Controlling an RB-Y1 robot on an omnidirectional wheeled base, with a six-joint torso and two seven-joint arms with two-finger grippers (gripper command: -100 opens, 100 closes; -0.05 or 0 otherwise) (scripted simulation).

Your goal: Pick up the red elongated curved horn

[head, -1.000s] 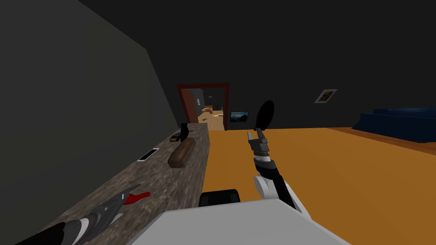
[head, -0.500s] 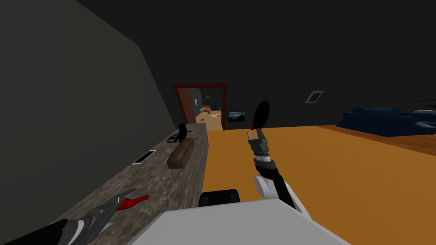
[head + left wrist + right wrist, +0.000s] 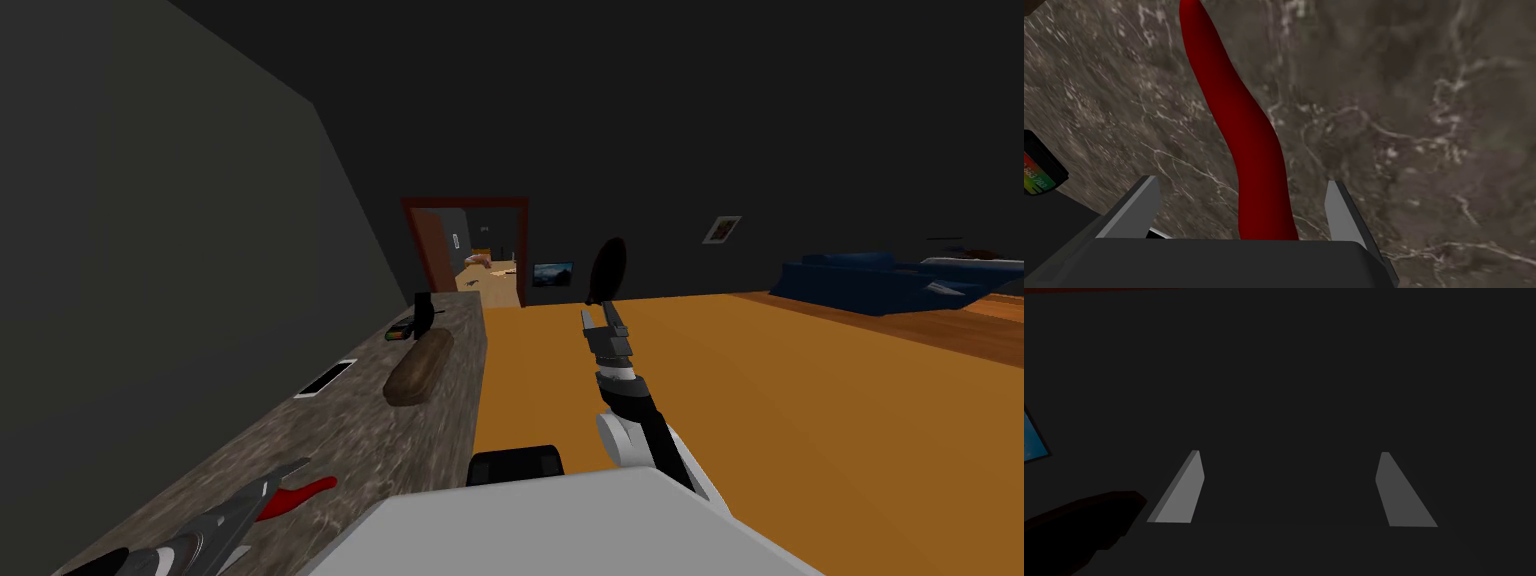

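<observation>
Our left gripper (image 3: 1243,180), spread wide, straddles one end of the red horn (image 3: 1244,125) lying on the marbled counter (image 3: 1399,125), seemingly not yet touching it; closing squarely, then lifting, comes next, we judge.

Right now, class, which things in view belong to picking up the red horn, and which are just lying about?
Belongs to the job:
red horn, lying on the marbled counter
left gripper, open, straddling it

Just lying about:
brown loaf-shaped lump
flat white-rimmed black slab
small dark device
right gripper, open, idle over the orange floor
</observation>
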